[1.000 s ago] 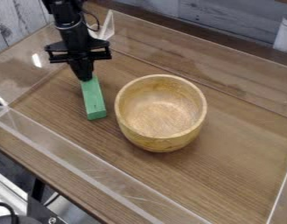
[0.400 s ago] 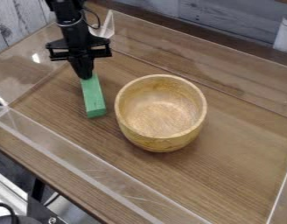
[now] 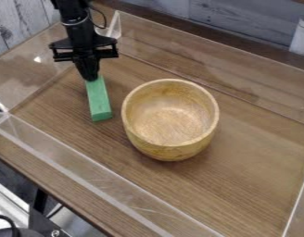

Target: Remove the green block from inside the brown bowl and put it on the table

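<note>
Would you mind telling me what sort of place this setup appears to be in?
Probably a robotics lab bench: a wood-grain table fenced by clear acrylic walls, one gripper over a green block, beside a brown bowl.

arm (image 3: 70, 11): cut off by top edge at 11 o'clock | gripper (image 3: 88, 78): fingertips too dark and small to separate | green block (image 3: 99, 99): upper end covered by the fingers (contact unclear) | table (image 3: 247, 199): corners run past the right and bottom edges
</note>
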